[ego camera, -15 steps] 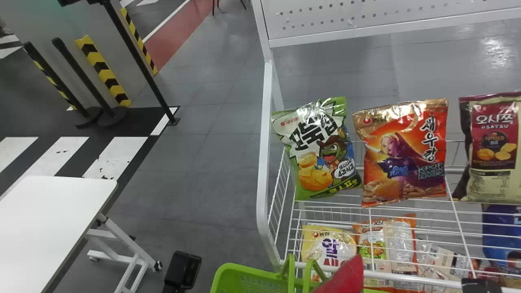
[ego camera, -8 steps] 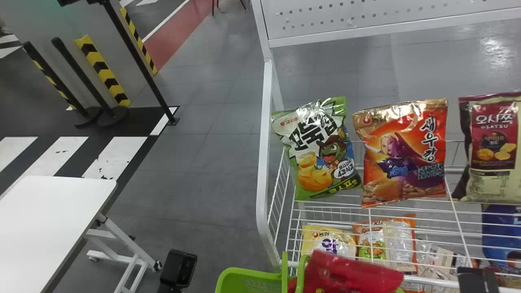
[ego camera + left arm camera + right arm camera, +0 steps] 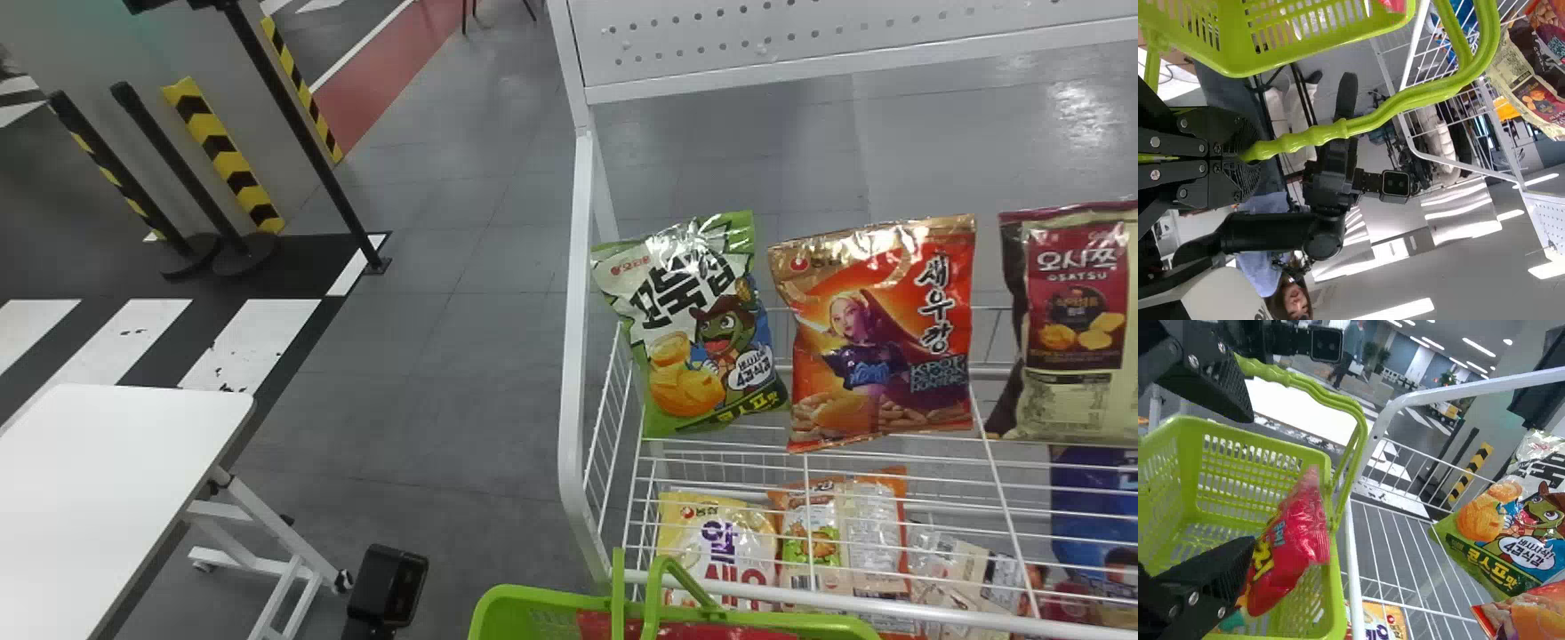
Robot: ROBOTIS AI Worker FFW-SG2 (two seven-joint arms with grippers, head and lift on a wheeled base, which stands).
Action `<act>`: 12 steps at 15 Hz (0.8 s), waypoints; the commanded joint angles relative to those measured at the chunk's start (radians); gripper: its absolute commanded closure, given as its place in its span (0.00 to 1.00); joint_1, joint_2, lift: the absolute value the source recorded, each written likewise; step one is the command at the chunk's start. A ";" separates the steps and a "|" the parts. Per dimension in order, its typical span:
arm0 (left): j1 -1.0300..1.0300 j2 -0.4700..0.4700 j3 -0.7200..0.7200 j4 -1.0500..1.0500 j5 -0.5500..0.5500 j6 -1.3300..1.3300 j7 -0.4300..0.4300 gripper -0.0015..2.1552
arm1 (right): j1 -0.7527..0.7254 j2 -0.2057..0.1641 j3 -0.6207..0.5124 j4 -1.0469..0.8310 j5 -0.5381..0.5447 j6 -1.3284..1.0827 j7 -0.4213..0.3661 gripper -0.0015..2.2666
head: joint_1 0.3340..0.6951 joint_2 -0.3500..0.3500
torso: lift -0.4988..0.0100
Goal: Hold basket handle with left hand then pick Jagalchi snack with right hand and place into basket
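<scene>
One red bag (image 3: 1290,547) in one green basket (image 3: 511,609).
The left gripper (image 3: 1245,155) squeezes the handle (image 3: 1318,135); the right gripper (image 3: 1245,480) has its fingers apart near the bag; the basket is by the near left corner of the white wire rack (image 3: 573,356); three other bags make a row up high; one white table (image 3: 107,480) is left, over grey floor (image 3: 444,356).

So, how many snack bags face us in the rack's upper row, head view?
3: a green bag at left, an orange bag in the middle, a maroon bag at right, partly cut off. More may be hidden.
</scene>
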 commanded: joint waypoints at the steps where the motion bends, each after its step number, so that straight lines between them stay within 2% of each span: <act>1: 0.000 -0.001 0.000 -0.001 0.000 0.001 -0.010 1.00 | 0.026 0.001 -0.040 -0.018 -0.015 -0.008 0.045 0.03 | 1.00 1.00 | 0.96; 4: 0.000 -0.001 0.001 0.005 -0.002 0.001 -0.010 1.00 | 0.089 0.001 -0.125 -0.038 -0.015 -0.232 0.153 0.03 | 1.00 1.00 | 0.96; 6: 0.000 -0.004 0.000 0.005 -0.003 -0.002 -0.010 1.00 | 0.160 0.001 -0.137 -0.044 0.025 -0.509 0.138 0.04 | 1.00 1.00 | 0.96; 7: 0.002 -0.006 0.001 0.005 -0.005 0.001 -0.010 1.00 | 0.166 0.001 -0.141 -0.039 0.064 -0.561 0.123 0.04 | 1.00 0.88 | 0.96; 8: 0.008 -0.009 0.001 0.005 -0.005 -0.002 -0.010 1.00 | 0.174 0.001 -0.140 -0.030 0.088 -0.634 0.101 0.04 | 1.00 0.81 | 0.96; 12: 0.026 -0.024 0.011 0.005 -0.009 -0.009 -0.010 1.00 | 0.203 0.001 -0.092 0.059 0.191 -0.993 0.014 0.05 | 1.00 0.60 | 0.96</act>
